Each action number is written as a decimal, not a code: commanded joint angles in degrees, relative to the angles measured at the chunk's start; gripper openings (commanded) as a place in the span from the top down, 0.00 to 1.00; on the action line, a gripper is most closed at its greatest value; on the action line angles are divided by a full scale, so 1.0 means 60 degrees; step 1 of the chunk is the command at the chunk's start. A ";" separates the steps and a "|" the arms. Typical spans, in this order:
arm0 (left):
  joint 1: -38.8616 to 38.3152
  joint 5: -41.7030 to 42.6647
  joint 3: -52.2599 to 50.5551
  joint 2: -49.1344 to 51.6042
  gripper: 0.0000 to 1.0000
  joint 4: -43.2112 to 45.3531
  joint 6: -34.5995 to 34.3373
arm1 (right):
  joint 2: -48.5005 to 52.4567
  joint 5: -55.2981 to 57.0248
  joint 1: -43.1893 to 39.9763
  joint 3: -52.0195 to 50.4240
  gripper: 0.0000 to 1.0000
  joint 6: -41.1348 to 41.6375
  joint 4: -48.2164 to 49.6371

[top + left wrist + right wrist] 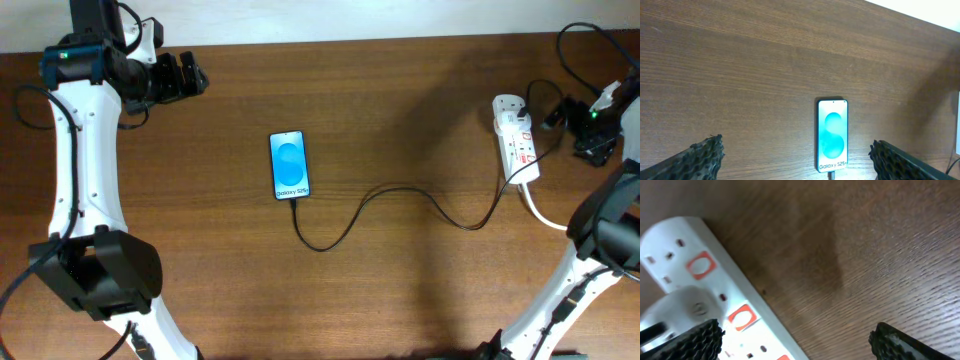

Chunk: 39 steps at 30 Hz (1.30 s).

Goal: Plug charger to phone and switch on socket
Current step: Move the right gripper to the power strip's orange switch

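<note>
Charger (400, 188) and phone (289, 165) look joined already. The thin black lead meets the phone's near edge, loops across the table (400, 300) and runs to the socket (515, 140) at the far right. So the step in hand, as I judge it, is the switch.

The right gripper (553, 117) hovers just beside the socket's right flank, its fingers spread wide and holding nothing. Seen from its wrist, the strip lies below and to the left of the open jaws. One red switch (742, 317) sits right next to the white adapter (685, 310), and another red switch (701, 265) sits further along.

To do this well, I'd want the gripper brought left over the strip, then one fingertip set squarely on the rocker nearest the adapter. It should push straight down, so the light strip neither slides nor tips and the adapter isn't knocked. Which rocker feeds that adapter I cannot tell for certain.

The left gripper (192, 75) waits at the far left, well apart from the phone, likewise spread and empty.
</note>
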 commanded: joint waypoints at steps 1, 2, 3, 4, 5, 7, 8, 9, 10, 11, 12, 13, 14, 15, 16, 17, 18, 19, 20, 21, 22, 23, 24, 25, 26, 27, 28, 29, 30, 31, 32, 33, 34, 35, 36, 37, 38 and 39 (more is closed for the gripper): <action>0.0015 -0.0073 -0.0011 0.0047 0.01 0.0015 -0.0087 | 0.0408 0.0189 0.0109 -0.0069 0.02 0.0080 0.0142; 0.0015 -0.0073 -0.0011 0.0051 0.01 0.0015 -0.0087 | 0.0470 0.0189 0.0131 -0.0073 0.02 0.0080 0.0175; 0.0015 -0.0073 -0.0011 0.0051 0.01 0.0018 -0.0087 | 0.0554 0.0189 0.0186 -0.0073 0.02 0.0080 0.0182; 0.0015 -0.0073 -0.0011 0.0051 0.01 0.0015 -0.0087 | 0.0601 0.0193 0.0226 -0.0073 0.02 0.0076 0.0197; 0.0015 -0.0069 -0.0011 0.0047 0.01 0.0015 -0.0087 | 0.0688 0.0189 0.0291 -0.0073 0.02 0.0073 0.0255; 0.0015 -0.0069 -0.0011 0.0047 0.01 0.0015 -0.0087 | 0.0867 0.0193 0.0415 -0.0084 0.02 0.0073 0.0361; 0.0015 -0.0073 -0.0011 0.0051 0.01 0.0015 -0.0087 | 0.0892 0.0193 0.0437 -0.0106 0.02 0.0073 0.0361; 0.0015 -0.0069 -0.0011 0.0047 0.01 0.0015 -0.0087 | 0.0896 0.0193 0.0474 -0.0164 0.02 0.0076 0.0393; 0.0015 -0.0069 -0.0011 0.0051 0.01 0.0015 -0.0087 | 0.0896 0.0193 0.0503 -0.0178 0.02 0.0076 0.0393; 0.0015 -0.0069 -0.0011 0.0047 0.01 0.0015 -0.0087 | 0.0896 0.0197 0.0539 -0.0182 0.02 0.0073 0.0386; 0.0015 -0.0069 -0.0011 0.0051 0.01 0.0018 -0.0087 | 0.0896 0.0193 0.0554 -0.0182 0.02 0.0073 0.0372; 0.0015 -0.0073 -0.0011 0.0047 0.01 0.0015 -0.0087 | 0.0896 0.0193 0.0561 -0.0182 0.02 0.0076 0.0299; 0.0015 -0.0073 -0.0011 0.0047 0.01 0.0015 -0.0087 | 0.0896 0.0193 0.0561 -0.0182 0.01 0.0076 0.0197; 0.0015 -0.0069 -0.0011 0.0051 0.01 0.0015 -0.0087 | 0.0896 0.0193 0.0561 -0.0182 0.02 0.0076 0.0124; 0.0015 -0.0069 -0.0011 0.0047 0.01 0.0015 -0.0087 | 0.0896 0.0193 0.0561 -0.0182 0.02 0.0076 0.0036; 0.0015 -0.0073 -0.0011 0.0047 0.01 0.0015 -0.0087 | 0.0896 0.0189 0.0561 -0.0182 0.02 0.0080 -0.0084; 0.0015 -0.0069 -0.0011 0.0047 0.01 0.0015 -0.0087 | 0.0896 0.0189 0.0561 -0.0182 0.02 0.0080 -0.0200; 0.0015 -0.0073 -0.0011 0.0047 0.01 0.0015 -0.0087 | 0.0896 0.0193 0.0572 -0.0182 0.02 0.0080 -0.0255; 0.0015 -0.0073 -0.0011 0.0047 0.01 0.0015 -0.0087 | 0.0896 0.0193 0.0597 -0.0189 0.02 0.0076 -0.0266; 0.0015 -0.0069 -0.0011 0.0051 0.01 0.0015 -0.0087 | 0.0896 0.0193 0.0634 -0.0197 0.02 0.0080 -0.0262; 0.0015 -0.0069 -0.0011 0.0051 0.01 0.0015 -0.0087 | 0.0896 0.0193 0.0670 -0.0200 0.02 0.0076 -0.0270; 0.0015 -0.0069 -0.0011 0.0047 0.01 0.0015 -0.0087 | 0.0896 0.0193 0.0707 -0.0200 0.02 0.0076 -0.0295; 0.0015 -0.0069 -0.0011 0.0051 0.01 0.0015 -0.0087 | 0.0896 0.0193 0.0743 -0.0208 0.02 0.0080 -0.0335; 0.0015 -0.0073 -0.0011 0.0051 0.01 0.0015 -0.0087 | 0.0896 0.0193 0.0780 -0.0211 0.02 0.0080 -0.0382; 0.0015 -0.0069 -0.0011 0.0051 0.01 0.0015 -0.0087 | 0.0896 0.0197 0.0805 -0.0233 0.02 0.0080 -0.0452; 0.0015 -0.0069 -0.0011 0.0047 0.01 0.0015 -0.0087 | 0.0896 0.0200 0.0812 -0.0237 0.02 0.0080 -0.0514; 0.0015 -0.0073 -0.0011 0.0047 0.01 0.0015 -0.0087 | 0.0896 0.0197 0.0812 -0.0240 0.02 0.0080 -0.0554; 0.0015 -0.0069 -0.0011 0.0047 0.01 0.0015 -0.0087 | 0.0896 0.0200 0.0812 -0.0240 0.02 0.0080 -0.0619; 0.0015 -0.0073 -0.0011 0.0051 0.01 0.0015 -0.0087 | 0.0896 0.0200 0.0812 -0.0240 0.01 0.0080 -0.0674; 0.0015 -0.0069 -0.0011 0.0047 0.01 0.0015 -0.0087 | 0.0896 0.0200 0.0812 -0.0240 0.02 0.0080 -0.0703; 0.0015 -0.0069 -0.0011 0.0051 0.01 0.0015 -0.0087 | 0.0896 0.0200 0.0812 -0.0240 0.02 0.0080 -0.0761; 0.0015 -0.0069 -0.0011 0.0051 0.01 0.0015 -0.0087 | 0.0896 0.0200 0.0812 -0.0240 0.02 0.0080 -0.0790; 0.0015 -0.0069 -0.0011 0.0047 0.01 0.0015 -0.0087 | 0.0896 0.0200 0.0812 -0.0240 0.02 0.0080 -0.0809; 0.0015 -0.0073 -0.0011 0.0047 0.01 0.0015 -0.0087 | 0.0896 0.0211 0.0812 -0.0240 0.02 0.0080 -0.0838; 0.0015 -0.0069 -0.0011 0.0051 0.01 0.0015 -0.0087 | 0.0896 0.0284 0.0812 -0.0240 0.02 0.0084 -0.0856; 0.0015 -0.0073 -0.0011 0.0047 0.01 0.0018 -0.0087 | 0.0896 0.0448 0.0812 -0.0240 0.02 0.0084 -0.0860; 0.0015 -0.0069 -0.0011 0.0051 0.01 0.0015 -0.0087 | 0.0896 0.0444 0.0812 -0.0240 0.02 0.0084 -0.0841; 0.0015 -0.0069 -0.0011 0.0047 0.01 0.0015 -0.0087 | 0.0896 0.0448 0.0812 -0.0240 0.02 0.0084 -0.0798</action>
